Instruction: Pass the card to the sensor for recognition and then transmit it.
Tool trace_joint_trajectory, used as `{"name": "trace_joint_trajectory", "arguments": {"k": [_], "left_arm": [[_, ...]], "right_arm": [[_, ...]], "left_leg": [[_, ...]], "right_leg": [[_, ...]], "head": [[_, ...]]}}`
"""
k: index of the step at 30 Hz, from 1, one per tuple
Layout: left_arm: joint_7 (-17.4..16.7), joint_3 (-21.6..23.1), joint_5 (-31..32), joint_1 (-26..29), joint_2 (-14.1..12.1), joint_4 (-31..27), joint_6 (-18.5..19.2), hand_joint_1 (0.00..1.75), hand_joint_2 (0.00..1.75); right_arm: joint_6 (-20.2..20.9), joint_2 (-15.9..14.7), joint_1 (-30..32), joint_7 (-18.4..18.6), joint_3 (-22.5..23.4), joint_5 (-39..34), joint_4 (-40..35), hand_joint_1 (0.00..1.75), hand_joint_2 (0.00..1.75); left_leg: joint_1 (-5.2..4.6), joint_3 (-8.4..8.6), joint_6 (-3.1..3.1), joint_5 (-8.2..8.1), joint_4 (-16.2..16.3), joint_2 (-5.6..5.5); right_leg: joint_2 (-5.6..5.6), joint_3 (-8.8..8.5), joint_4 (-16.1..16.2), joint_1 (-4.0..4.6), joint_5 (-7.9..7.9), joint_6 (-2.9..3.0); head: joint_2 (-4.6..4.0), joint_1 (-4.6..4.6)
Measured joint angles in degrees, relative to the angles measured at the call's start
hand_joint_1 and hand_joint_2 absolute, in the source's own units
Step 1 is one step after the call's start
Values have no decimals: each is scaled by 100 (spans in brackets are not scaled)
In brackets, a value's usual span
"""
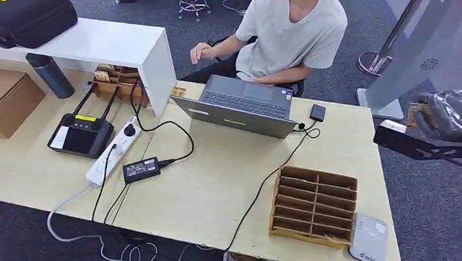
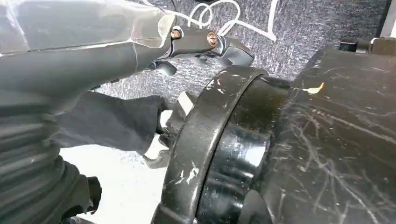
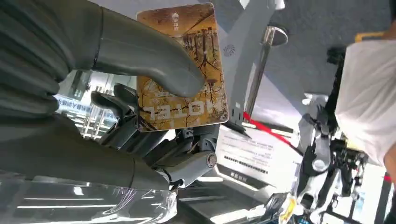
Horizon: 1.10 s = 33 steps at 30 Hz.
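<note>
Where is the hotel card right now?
The hotel card is in the robot's right hand, pinned under its thumb, raised off the table's right side.

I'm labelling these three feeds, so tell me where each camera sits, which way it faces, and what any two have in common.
Head view: high on the body, looking down at the table, card reader and a seated person; right robot hand raised at the right edge.
Left wrist view: behind the left robot hand, facing floor and dark body parts.
Right wrist view: behind the right robot hand, which holds the card.
Shared: head and right wrist views show the person.
</note>
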<state>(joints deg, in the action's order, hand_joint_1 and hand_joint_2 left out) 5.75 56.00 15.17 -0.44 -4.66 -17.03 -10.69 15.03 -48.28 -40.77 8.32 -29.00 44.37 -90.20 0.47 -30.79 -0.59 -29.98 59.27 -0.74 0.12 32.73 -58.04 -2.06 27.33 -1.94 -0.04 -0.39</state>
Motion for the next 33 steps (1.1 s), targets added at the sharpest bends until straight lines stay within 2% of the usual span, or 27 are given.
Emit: {"name": "trace_joint_trajectory", "arguments": {"k": [3,8,16,22,28,33], "left_arm": [[28,-50,0,1,11,37,48,0,175],[42,-61,0,-1,28,83,61,0,175],[98,-188,0,5,48,175,170,0,175],[111,-258,0,7,68,230,223,0,175],[114,-319,0,20,76,240,265,0,175],[114,-326,0,24,77,240,265,0,175]], "right_arm": [[299,-204,-208,64,-206,-269,-59,175,175],[453,-411,-418,79,-436,-431,-125,175,175],[1311,-902,-1081,166,-1156,-1492,-243,175,175],[1312,-1176,-1435,210,-1701,-1931,-315,175,175],[976,-1423,-1368,334,-2051,-2217,-413,175,175],[897,-1535,-1275,359,-2225,-2232,-457,175,175]], "left_leg": [[0,1,0,0,0,0],[0,1,0,0,0,1],[0,1,0,0,0,1],[1,1,0,0,0,0],[0,1,0,0,0,2],[0,2,0,0,0,3]], "right_leg": [[1,0,0,0,0,0],[1,0,0,0,0,0],[1,1,0,0,0,0],[0,1,0,1,0,0],[2,1,1,1,0,0],[2,1,0,0,0,0]], "head": [[0,-2],[0,-2],[0,-4],[0,-4],[0,-2],[0,-2]]}}
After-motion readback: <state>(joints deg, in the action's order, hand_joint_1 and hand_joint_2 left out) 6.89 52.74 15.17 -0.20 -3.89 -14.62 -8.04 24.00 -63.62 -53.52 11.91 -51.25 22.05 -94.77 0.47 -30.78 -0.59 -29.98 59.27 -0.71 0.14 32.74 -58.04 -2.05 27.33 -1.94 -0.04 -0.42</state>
